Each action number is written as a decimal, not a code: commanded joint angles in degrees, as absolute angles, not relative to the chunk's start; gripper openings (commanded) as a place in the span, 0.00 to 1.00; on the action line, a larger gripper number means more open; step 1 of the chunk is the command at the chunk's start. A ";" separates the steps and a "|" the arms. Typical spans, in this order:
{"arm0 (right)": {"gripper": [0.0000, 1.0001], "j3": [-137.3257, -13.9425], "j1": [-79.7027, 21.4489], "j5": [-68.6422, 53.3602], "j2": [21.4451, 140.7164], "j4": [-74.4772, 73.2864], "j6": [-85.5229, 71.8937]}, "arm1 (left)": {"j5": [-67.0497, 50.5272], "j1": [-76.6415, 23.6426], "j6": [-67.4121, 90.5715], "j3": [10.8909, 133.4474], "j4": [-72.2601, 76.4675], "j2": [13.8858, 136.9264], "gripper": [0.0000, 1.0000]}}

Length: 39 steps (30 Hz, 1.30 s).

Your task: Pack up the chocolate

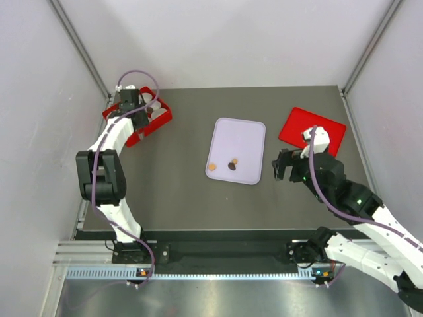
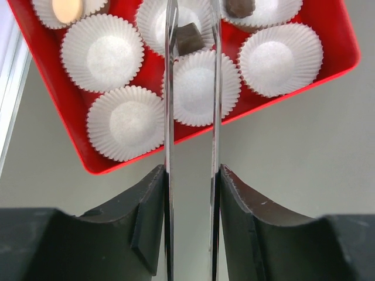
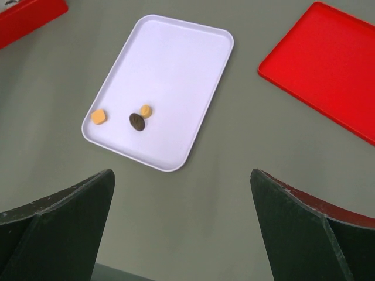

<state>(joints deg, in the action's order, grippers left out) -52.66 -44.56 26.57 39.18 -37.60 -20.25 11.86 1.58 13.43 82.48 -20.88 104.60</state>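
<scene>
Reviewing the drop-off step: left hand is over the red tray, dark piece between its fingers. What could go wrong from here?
1. The dark piece hangs over the line where two paper cups meet, so it may land on a rim rather than inside one.
2. It seems to lean on one finger of the left hand and might stick, lifting away with it.

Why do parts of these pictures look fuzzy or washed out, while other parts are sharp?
Left wrist view: the paper cups are crisp, the caramel piece at the top edge looks washed out, and the black housing near the lens is soft. Right wrist view: white tray and chocolates sharp, the right fingers blurred. Top view: even light, faint shadows, chocolates tiny.
</scene>
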 commanded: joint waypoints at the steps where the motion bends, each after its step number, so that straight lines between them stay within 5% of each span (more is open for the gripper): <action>1: 1.00 -55.89 -44.65 26.47 40.07 -34.20 -18.45 | 6.48 1.23 17.05 86.13 -19.95 100.99 0.43; 7: 1.00 -64.41 -44.56 10.90 46.84 -31.37 -24.08 | 6.50 0.18 25.75 91.20 -19.75 103.96 0.37; 26: 1.00 -61.96 -44.56 25.31 36.65 -40.78 -21.71 | 5.18 -8.87 22.68 77.09 -16.79 91.32 0.39; 39: 1.00 -61.17 -44.56 24.96 36.47 -43.32 -24.35 | 5.89 -34.44 20.74 71.81 -23.29 86.84 0.38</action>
<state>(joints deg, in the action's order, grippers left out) -61.01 -44.47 23.16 37.15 -42.50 -23.57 6.11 -30.59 21.74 72.14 -22.17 90.59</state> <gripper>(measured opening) 0.996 0.386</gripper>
